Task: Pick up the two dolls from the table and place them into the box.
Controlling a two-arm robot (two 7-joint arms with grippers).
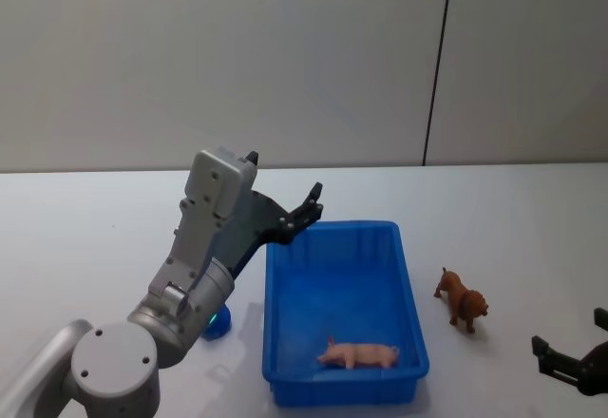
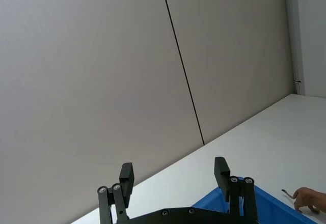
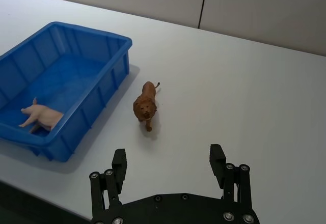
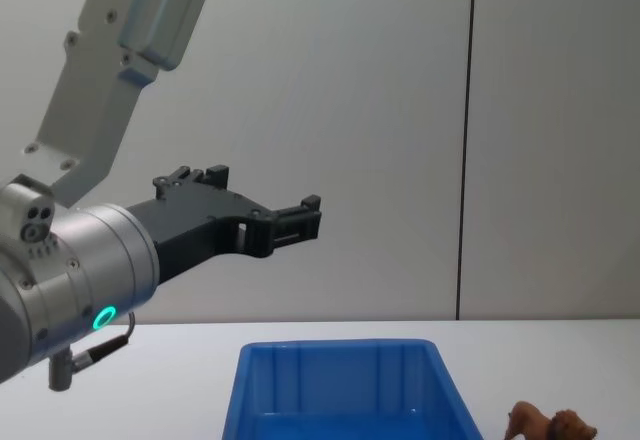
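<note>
Item 1, box (image 1: 269,313): blue bin, lower centre of the head view, standing on the white table (image 1: 95,237)

Item 2, pale pink doll (image 1: 359,353): lies on its side on the box floor, against the near end wall, low in the frame

Item 3, brown doll (image 1: 463,298): stands upright on the table, right of the box, just beside its long wall and not touching it

Item 4, left tool (image 2: 173,165): fingers spread wide, nothing held; raised off the table, left of centre in the chest view, above the level of the box's rim; green ring light (image 4: 103,317) lit on the arm

Item 5, right tool (image 3: 168,152): lower right corner of the head view, fingers wide apart, empty; low over the table, near the brown doll but clear of it
</note>
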